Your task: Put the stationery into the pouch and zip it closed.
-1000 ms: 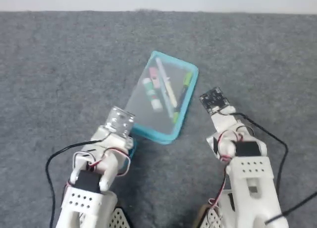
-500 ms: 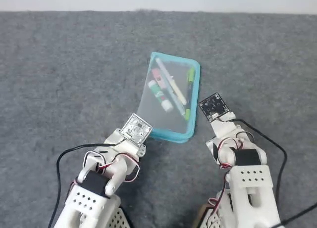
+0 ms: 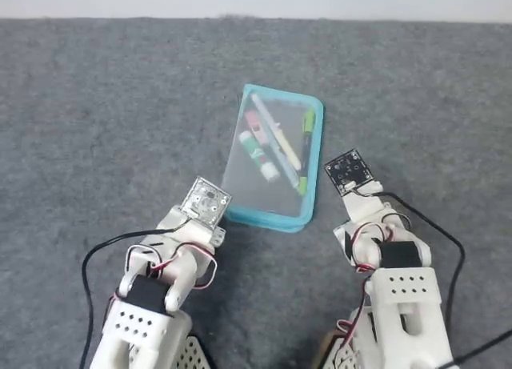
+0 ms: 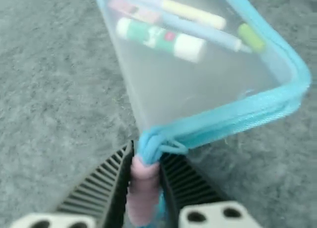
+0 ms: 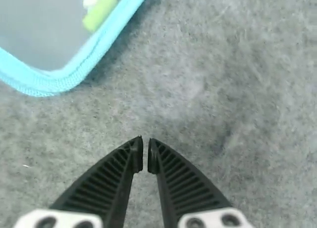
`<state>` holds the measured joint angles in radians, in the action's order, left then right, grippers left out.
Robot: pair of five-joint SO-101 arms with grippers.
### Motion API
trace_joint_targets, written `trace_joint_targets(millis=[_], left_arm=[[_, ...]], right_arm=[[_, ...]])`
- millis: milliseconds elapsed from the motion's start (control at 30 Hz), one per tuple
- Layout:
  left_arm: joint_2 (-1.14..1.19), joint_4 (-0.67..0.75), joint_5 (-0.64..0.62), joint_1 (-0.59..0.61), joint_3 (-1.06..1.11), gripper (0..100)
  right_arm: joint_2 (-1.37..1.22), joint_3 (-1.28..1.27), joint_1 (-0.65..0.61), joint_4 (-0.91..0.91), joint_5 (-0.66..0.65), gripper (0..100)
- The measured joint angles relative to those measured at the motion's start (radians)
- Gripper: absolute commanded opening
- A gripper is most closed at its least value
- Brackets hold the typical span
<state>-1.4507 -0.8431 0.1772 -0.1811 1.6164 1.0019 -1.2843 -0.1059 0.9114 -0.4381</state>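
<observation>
The pouch [image 3: 276, 165] lies flat on the grey felt table [image 3: 120, 105], between the two arms and a little beyond them, its clear face up and its turquoise zip band [image 4: 237, 116] running round the edge. All the stationery looks to be inside it: a white-and-green stick [image 4: 161, 37], a pink piece [image 4: 131, 9] beside it, a pale blue pen [image 4: 198, 30], a yellow pen [image 4: 193, 13] and a green highlighter [image 4: 250, 37] along the right side. I see nothing loose on the felt.

The left gripper [image 4: 146, 156] is at the pouch's near corner, its jaws easing open around a pink tab [image 4: 143, 188] that I take for the zip pull. With its hold easing, it isn't set to draw a slider along the band just now. From the left wrist view the band along the near edge looks joined right up to that corner, so I'd judge the zipping done or nearly so, though I can't check the other edges.

The right gripper [image 5: 145, 151] hangs over bare felt just beside the pouch's other near corner. Its jaws are all but touching, with nothing between them. It isn't on the pouch, so it gives no bracing against any pull.
</observation>
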Motion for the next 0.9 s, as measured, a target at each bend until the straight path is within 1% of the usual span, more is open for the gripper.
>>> trace_joint_targets(millis=[167,233,333,433,500,600,800,900], left_arm=[[0.0,0.0,0.0,0.009,-0.003,22],[0.0,-0.029,0.0,0.009,-0.032,24],[0.0,-0.089,-0.002,0.009,-0.101,30],[0.0,-0.11,-0.046,0.032,-0.161,34],[0.0,-0.11,-0.083,0.078,-0.192,35],[0.0,-0.109,-0.115,0.16,-0.21,35],[0.0,-0.109,-0.129,0.224,-0.212,35],[-0.014,-0.109,-0.129,0.281,-0.212,35]], right_arm=[[0.002,0.0,0.002,0.038,0.0,0.7],[0.002,0.0,0.005,0.044,0.0,0.7],[0.003,0.0,0.005,0.044,0.0,0.7],[0.005,0.011,0.006,0.058,0.0,0.7],[0.023,0.035,0.009,0.092,0.0,0.7],[0.097,0.041,0.038,0.123,0.0,0.7],[0.33,-0.021,0.046,0.127,0.002,0.7],[0.466,-0.072,0.046,0.149,0.002,0.7]])
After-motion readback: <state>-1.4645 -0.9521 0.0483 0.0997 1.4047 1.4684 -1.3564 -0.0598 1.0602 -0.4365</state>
